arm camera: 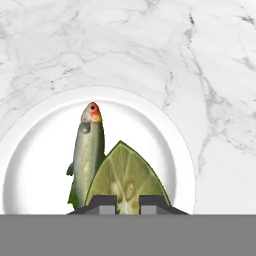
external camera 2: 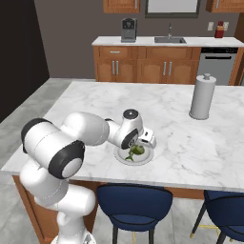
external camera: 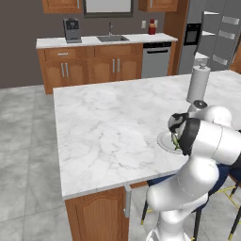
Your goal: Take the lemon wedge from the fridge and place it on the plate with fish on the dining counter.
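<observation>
dining counter: large island with white grey-veined marble top and brown wooden sides (external camera 2: 190, 143); it filled the middle of both base views, with blue stools under the near edge.
fridge: tall grey two-door fridge (external camera: 221, 37) stood at the far right in the left base view, one door swung open, white shelves showing; well apart from the work.
paper-towel roll: tall white roll on a stand (external camera 2: 202, 96) stood on the marble, far right of the plate, clear of it.
plate: shallow round white plate (arm camera: 165, 135) sat near the island's near edge; a slim silver-green fish with a red-orange head (arm camera: 89, 150) lay on it.
gripper: two-finger gripper (arm camera: 127, 201) was over the plate, pointing down at it; jaws nearly together, clamped on the wedge.
lemon wedge: small yellow-green citrus wedge with curved rind (arm camera: 127, 172) was held between the fingertips, cut face toward the hand camera, just beside the fish and over the plate's inside. Could not tell whether it touched the plate.
step: placing, final stage; carry looked done.
next move: probably a small lowering if needed, then part the jaws so the wedge drops inside the rim, then lift straight up clear of the fish.
</observation>
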